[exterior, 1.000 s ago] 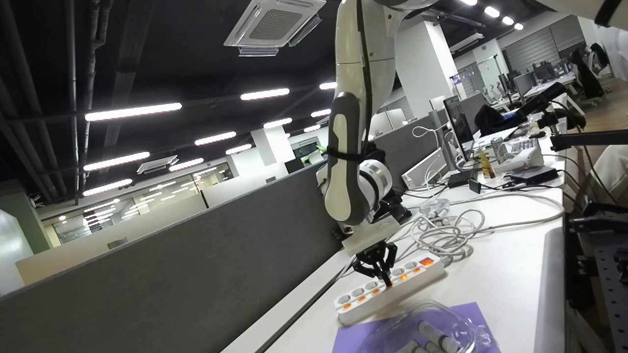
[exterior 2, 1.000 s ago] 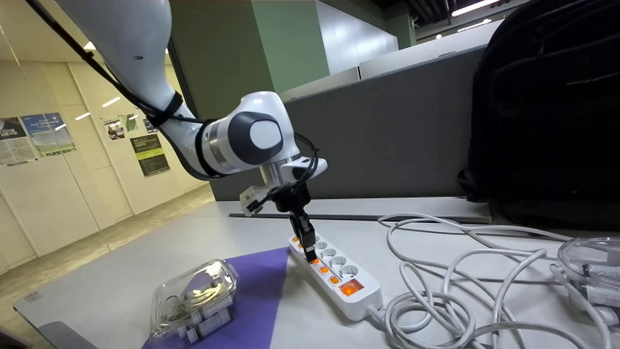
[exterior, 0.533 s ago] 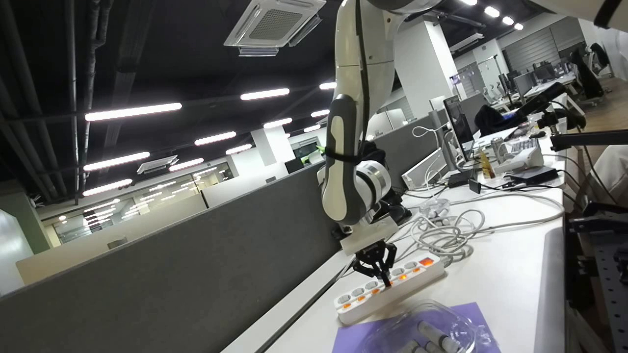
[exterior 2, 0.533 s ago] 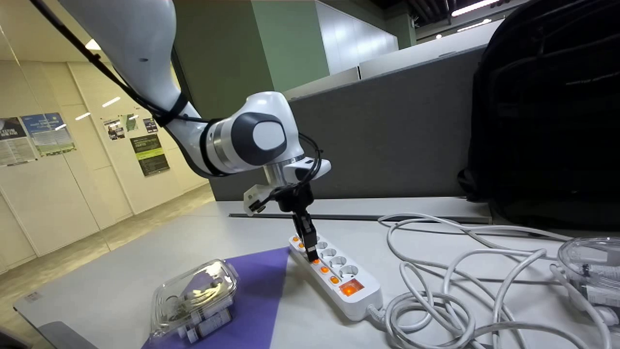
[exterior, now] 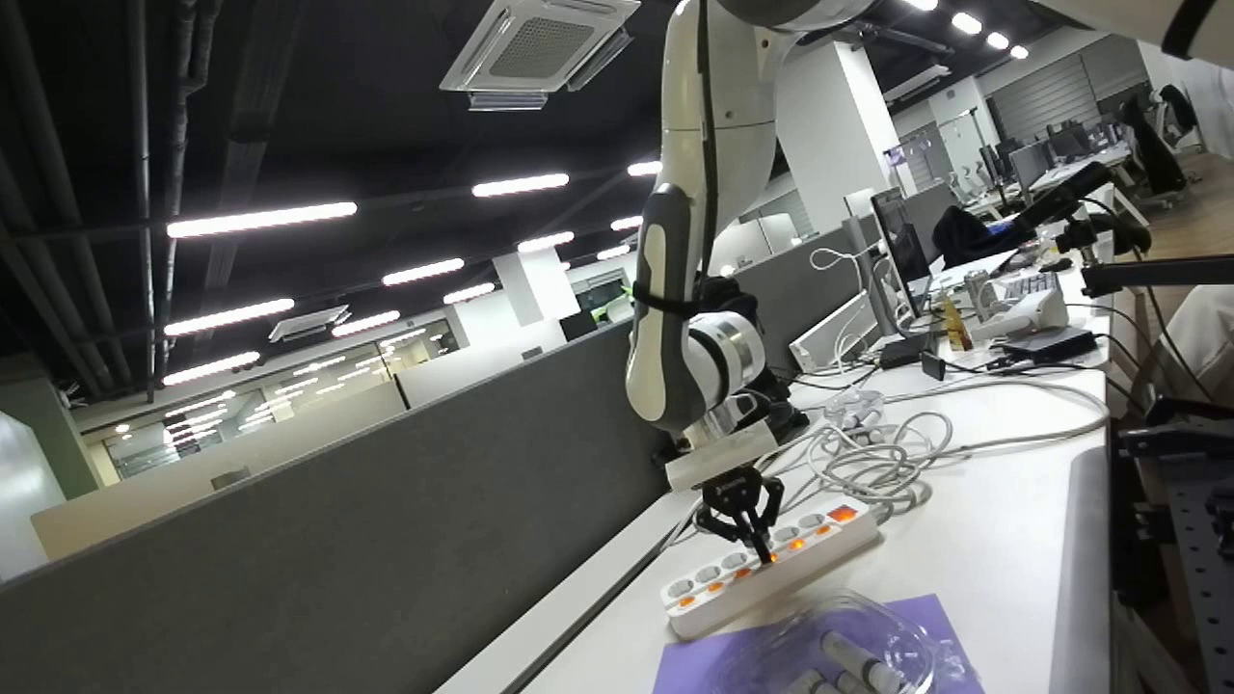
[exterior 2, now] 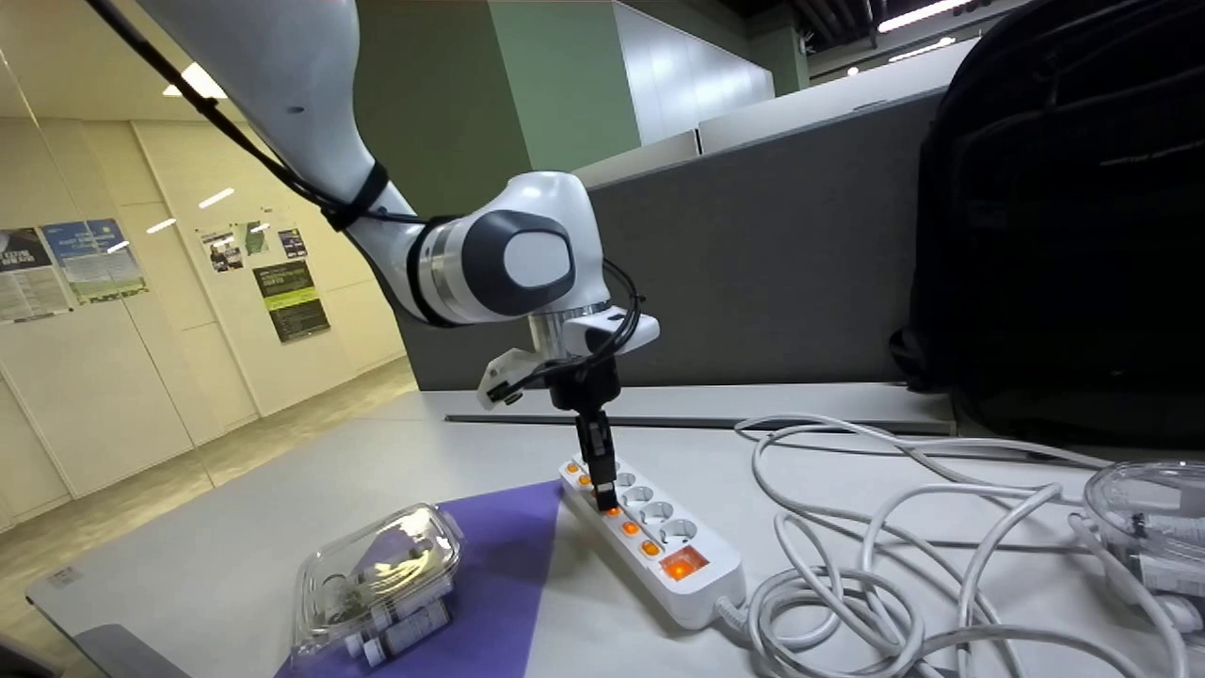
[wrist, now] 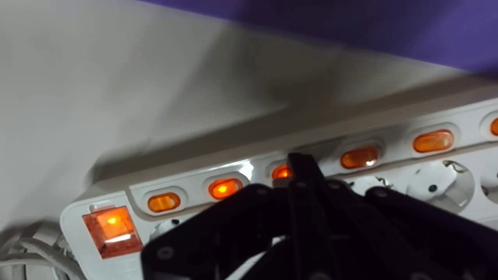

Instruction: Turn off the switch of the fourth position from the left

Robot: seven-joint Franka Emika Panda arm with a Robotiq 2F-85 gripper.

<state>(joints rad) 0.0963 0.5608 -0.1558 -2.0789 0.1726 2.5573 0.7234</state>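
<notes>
The white power strip (exterior: 786, 576) lies on the table, also in the wrist view (wrist: 194, 188). It has a row of small orange switches and a larger lit main switch (exterior 2: 683, 563) at its cable end. My gripper (exterior: 766, 556) is shut, its fingertips pointing down onto the strip. The tips are at the fourth switch (wrist: 281, 172) from the end away from the cable. That switch glows orange and is partly covered by the fingertips (wrist: 302, 158); I cannot tell how firmly they touch. The neighbouring switch (wrist: 225, 188) also glows. A switch (wrist: 360, 157) past the fingers looks unlit.
A clear plastic box (exterior 2: 377, 574) with tubes sits on a purple sheet (exterior 2: 508, 565) beside the strip. Coiled grey cable (exterior 2: 847, 603) lies by its cable end. A grey partition (exterior 2: 763, 264) stands behind, with a black backpack (exterior 2: 1054, 235).
The arm and wrist have swung to a more upright tilt while the fingertips stay at the same switch. The power strip has shifted very slightly toward its cable end.
</notes>
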